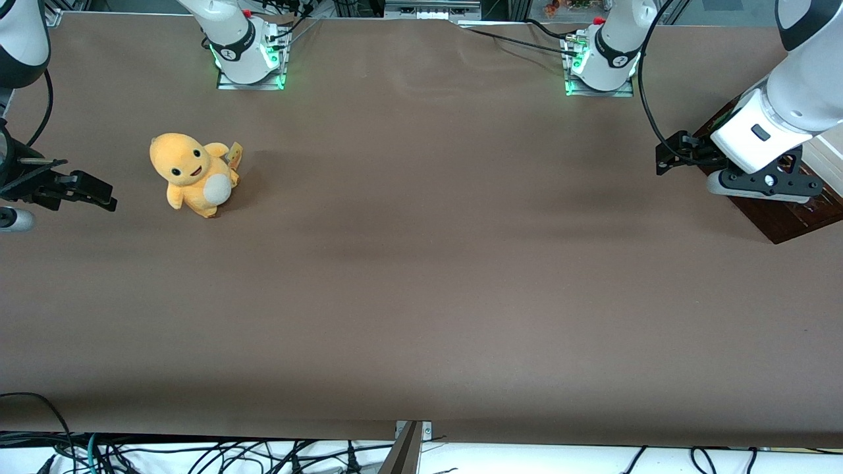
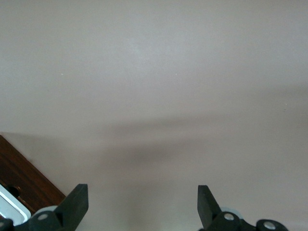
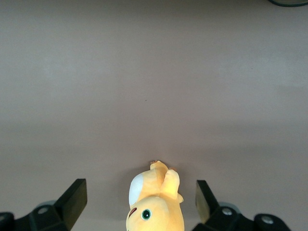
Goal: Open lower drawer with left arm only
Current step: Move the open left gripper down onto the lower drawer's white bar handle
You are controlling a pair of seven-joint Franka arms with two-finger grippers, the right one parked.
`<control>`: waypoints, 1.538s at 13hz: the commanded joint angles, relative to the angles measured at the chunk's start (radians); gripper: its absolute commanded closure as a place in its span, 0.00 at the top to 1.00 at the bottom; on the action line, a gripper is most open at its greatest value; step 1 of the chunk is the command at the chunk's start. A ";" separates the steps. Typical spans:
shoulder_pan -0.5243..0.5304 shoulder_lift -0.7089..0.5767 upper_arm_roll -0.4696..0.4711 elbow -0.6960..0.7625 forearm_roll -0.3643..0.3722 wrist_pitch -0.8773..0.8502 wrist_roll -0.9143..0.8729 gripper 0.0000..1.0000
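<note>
The left arm's gripper [image 2: 139,204] hangs above the brown surface [image 1: 421,276] with its jaws spread wide and nothing between them; in the wrist view only bare surface shows in the gap, with a corner of dark wood [image 2: 21,175] and a sliver of white edge [image 2: 9,204] just to one side. From the front, the gripper [image 1: 666,158] pokes out from the black wrist bracket [image 1: 764,181] of the left arm [image 1: 800,85], which leans over a dark-brown wooden cabinet [image 1: 787,220] at the working arm's end of the surface; the lower drawer itself is hidden beneath the arm, so its handle cannot be picked out with certainty, and the white sliver may be part of it. The cabinet's visible edge runs at a slant to the surface's edges, which suggests that the drawer's long axis, and the handle along it, lie on that same diagonal, with the front facing toward the middle of the surface. The approach appears barely begun; to do it well the arm would likely turn the wrist until the jaws straddle the handle squarely, descend to drawer height, close on the bar near its middle, and pull straight out along the drawer's own line, not along the surface's edge, lest it bind. A yellow plush toy [image 1: 193,173] sits well apart, toward the parked arm's end.
</note>
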 commanded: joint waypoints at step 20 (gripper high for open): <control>0.031 0.347 0.004 -0.237 0.810 -0.173 -0.613 1.00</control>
